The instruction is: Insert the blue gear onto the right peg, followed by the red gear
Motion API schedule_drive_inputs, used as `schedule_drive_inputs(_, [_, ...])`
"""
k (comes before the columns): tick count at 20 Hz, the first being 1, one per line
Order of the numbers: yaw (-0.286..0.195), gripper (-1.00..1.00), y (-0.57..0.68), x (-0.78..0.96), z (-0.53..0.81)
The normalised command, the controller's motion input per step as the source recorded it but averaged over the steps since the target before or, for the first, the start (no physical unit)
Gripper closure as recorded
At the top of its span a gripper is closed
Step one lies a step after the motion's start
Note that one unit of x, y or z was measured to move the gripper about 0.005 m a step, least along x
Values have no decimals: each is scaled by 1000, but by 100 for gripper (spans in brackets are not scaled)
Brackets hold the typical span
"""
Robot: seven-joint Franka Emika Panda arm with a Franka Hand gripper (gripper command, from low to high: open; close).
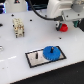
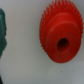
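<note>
The white counter (image 1: 15, 50) fills most of the exterior view. The Panda arm's white wrist housing (image 1: 61, 10) is seen at the far side of it, toward the exterior view's right. Nearer the camera a dark-edged, light grey rectangular base plate (image 1: 36, 61) lies flat on the counter, and a small cream-coloured fixture (image 1: 18, 28) stands well apart from it toward the exterior view's left.

The blue gear (image 1: 51, 52) is seen lying flat on the base plate, at the plate's end toward the exterior view's right, and it appears to be seated over a peg there; the peg itself is hidden under the hub, so full seating cannot be confirmed at this resolution. A thin post (image 1: 38, 54) is visible just beside the gear, toward the plate's middle.

The red gear (image 1: 63, 27) rests on the counter beneath the arm, well apart from the base plate. In the wrist view it (image 2: 61, 37) is shown large, teeth and centre bore clearly visible, with bare counter around it. The pincer (image 1: 63, 23) hovers above it, but its fingers are not resolved in either view, so whether they are apart or together cannot be told; nothing is seen to be gripped.

The first half of the task is judged done. The red gear is yet to be grasped, carried across and placed on the same peg.
</note>
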Motion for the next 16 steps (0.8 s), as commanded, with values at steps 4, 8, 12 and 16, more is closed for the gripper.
schedule_drive_inputs(4, [0, -100, -397, -345, -205])
schedule_drive_inputs(8, [0, -100, -378, -385, -236])
schedule_drive_inputs(12, [0, 100, -243, -343, -196])
schedule_drive_inputs(16, [0, 100, -133, -353, -150])
